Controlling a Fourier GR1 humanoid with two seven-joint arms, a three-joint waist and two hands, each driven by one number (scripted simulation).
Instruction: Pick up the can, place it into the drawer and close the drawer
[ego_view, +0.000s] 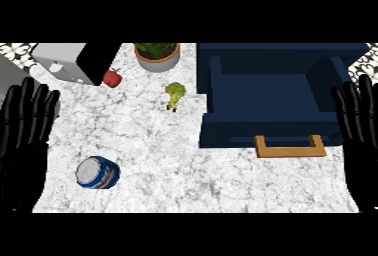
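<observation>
Beside left hand (26, 125), can (97, 172) near counter (184, 170) edge.

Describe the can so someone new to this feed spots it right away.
Start at the big navy drawer on the right of the marble counter, then look to the near-left part. The can stands alone there, blue with a silvery top, nearest the left hand; the other small items sit farther back.
</observation>
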